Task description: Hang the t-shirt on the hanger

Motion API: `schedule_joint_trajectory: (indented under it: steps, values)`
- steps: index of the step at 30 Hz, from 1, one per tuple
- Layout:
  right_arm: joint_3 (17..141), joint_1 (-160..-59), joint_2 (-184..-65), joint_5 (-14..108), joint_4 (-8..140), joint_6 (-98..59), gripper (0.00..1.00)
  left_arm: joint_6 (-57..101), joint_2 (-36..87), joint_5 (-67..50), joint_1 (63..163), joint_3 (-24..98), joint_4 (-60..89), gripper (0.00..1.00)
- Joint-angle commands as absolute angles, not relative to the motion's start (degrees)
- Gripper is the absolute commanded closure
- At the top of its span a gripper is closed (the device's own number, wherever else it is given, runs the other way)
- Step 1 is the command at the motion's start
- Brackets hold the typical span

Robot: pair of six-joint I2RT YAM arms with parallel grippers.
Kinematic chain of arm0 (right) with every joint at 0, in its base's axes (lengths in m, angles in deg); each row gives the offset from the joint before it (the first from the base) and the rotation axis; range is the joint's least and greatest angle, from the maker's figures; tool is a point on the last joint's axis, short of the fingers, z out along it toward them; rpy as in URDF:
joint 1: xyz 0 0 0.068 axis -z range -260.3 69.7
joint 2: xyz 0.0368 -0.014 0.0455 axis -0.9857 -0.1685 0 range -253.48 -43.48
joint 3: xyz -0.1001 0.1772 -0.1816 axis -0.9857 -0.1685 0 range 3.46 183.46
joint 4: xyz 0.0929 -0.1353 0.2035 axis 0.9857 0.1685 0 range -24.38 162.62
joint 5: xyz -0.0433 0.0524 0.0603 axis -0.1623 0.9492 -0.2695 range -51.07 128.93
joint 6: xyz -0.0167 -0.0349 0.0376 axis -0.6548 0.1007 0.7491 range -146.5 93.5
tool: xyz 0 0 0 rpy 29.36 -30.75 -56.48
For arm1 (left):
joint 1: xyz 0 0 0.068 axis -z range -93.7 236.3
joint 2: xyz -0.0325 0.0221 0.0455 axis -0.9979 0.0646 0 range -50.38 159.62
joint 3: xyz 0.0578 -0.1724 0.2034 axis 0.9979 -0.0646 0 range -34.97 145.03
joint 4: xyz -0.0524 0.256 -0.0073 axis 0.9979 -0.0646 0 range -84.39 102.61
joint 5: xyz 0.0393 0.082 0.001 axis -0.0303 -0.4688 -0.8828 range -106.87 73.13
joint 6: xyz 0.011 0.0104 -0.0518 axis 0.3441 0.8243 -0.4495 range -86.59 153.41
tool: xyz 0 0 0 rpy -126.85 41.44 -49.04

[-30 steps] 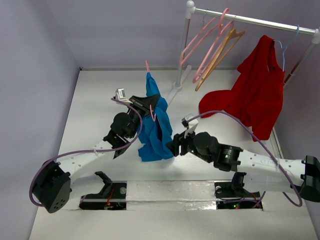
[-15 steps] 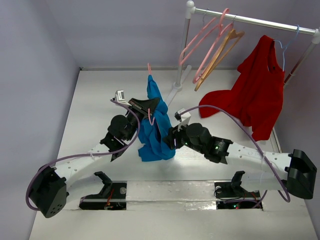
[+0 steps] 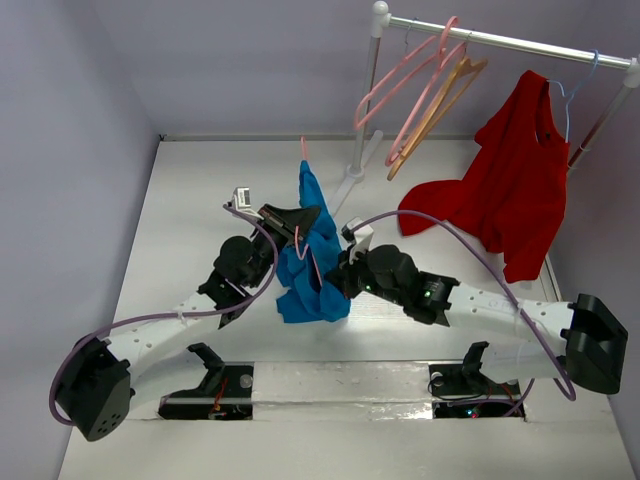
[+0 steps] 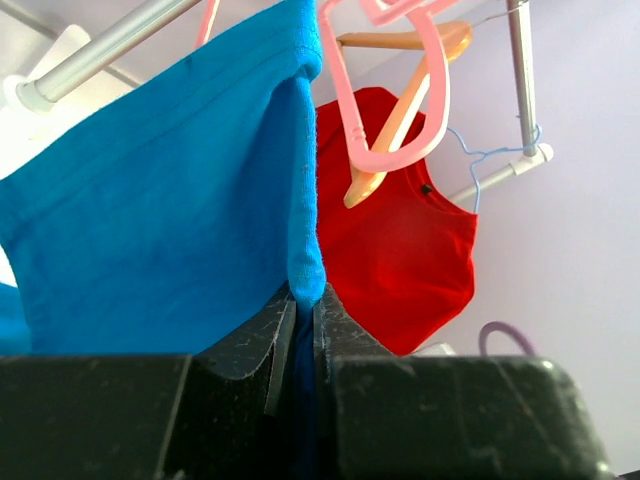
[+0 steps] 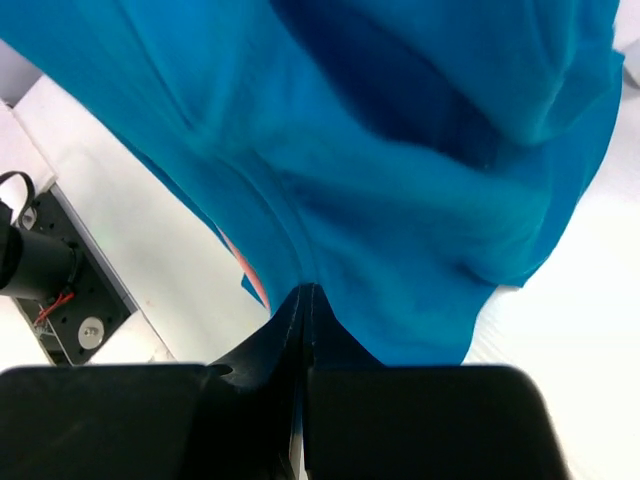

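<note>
The bright blue t-shirt (image 3: 312,262) hangs bunched above the table's middle, draped over a pale pink hanger (image 3: 304,152) with one end poking out of its top. My left gripper (image 3: 303,222) is shut on a fold of the t-shirt (image 4: 180,200) from the left, and in the left wrist view the cloth runs down between its jaws (image 4: 303,300). My right gripper (image 3: 333,281) is shut on the shirt's lower right side. The right wrist view shows its tips (image 5: 305,292) pinched on a crease of the t-shirt (image 5: 420,190), with a sliver of the hanger (image 5: 247,272) beside it.
A clothes rack (image 3: 500,40) stands at the back right, its post (image 3: 366,100) just behind the shirt. On it hang pink hangers (image 3: 400,85), a tan wooden hanger (image 3: 440,100) and a red garment (image 3: 515,185) on a pale blue hanger (image 3: 575,85). Walls close the left and back.
My right arm has swung left to the t-shirt, and its gripper has gone from open to shut on the cloth. The left arm shifted slightly with the shirt and hanger.
</note>
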State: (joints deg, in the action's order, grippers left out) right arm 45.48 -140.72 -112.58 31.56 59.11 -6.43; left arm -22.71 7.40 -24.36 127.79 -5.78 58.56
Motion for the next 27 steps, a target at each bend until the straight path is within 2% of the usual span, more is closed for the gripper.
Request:
schedule_joint_trajectory:
  steps: [1,7,8,9,10,13,14,18,21,22,27]
  values:
    - [49.3,-140.7,-112.1,32.3,56.1,-8.2,1.00,-22.9,6.3,-23.8,127.5,-6.5,62.5,1.00]
    - [51.9,-140.7,-110.9,32.2,58.8,-10.1,1.00,-21.6,7.8,-25.0,127.5,-6.1,63.1,1.00]
    - [52.3,-140.7,-111.3,32.8,59.5,-10.2,0.92,-21.5,8.0,-24.9,127.5,-6.1,63.2,1.00]
    - [53.3,-140.7,-111.9,34.3,60.4,-10.2,0.79,-21.4,8.2,-24.9,127.5,-5.7,63.2,1.00]
    - [53.6,-140.7,-113.2,34.9,62.2,-10.1,0.54,-21.3,8.3,-24.9,127.5,-5.6,63.3,1.00]
    - [51.9,-140.7,-112.7,33.3,63.9,-9.2,0.30,-20.7,8.3,-24.5,127.5,-5.2,63.0,1.00]
    - [51.3,-140.7,-112.6,32.8,64.0,-8.9,0.28,-20.6,8.3,-24.3,127.5,-5.0,62.8,1.00]
    - [50.0,-140.7,-113.6,34.8,63.5,-8.9,0.30,-20.6,8.8,-23.1,127.5,-4.2,61.8,1.00]
    - [51.2,-140.7,-116.2,35.0,63.5,-9.3,0.42,-21.3,9.4,-22.4,127.0,-4.4,62.1,1.00]
    - [51.4,-140.7,-116.8,34.8,63.9,-9.3,0.53,-21.3,9.5,-22.6,127.0,-4.5,62.0,1.00]
    - [50.8,-140.7,-116.1,34.8,62.6,-8.8,0.67,-21.0,8.9,-23.4,127.0,-4.2,60.3,1.00]
